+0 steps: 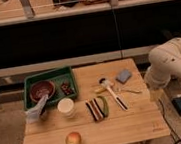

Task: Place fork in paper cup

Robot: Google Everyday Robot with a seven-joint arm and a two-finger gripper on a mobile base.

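Observation:
The fork [130, 90] is a thin silvery piece lying flat on the wooden table [137, 125], right of centre, just right of a long white-handled utensil [115, 96]. The paper cup [66, 106] stands upright left of centre, just in front of the green tray's near right corner. My white arm [169, 64] hangs at the table's right edge. Its gripper [154, 96] points down beside that edge, to the right of the fork and apart from it, far from the cup.
A green tray [48, 76] at the back left holds a reddish-brown bowl [41, 89] and small dark items. A crumpled clear bag [37, 112], an apple [73, 139], dark bars [93, 110], a green item [104, 106], a yellow piece [99, 90] and a blue-grey sponge [123, 75] lie about.

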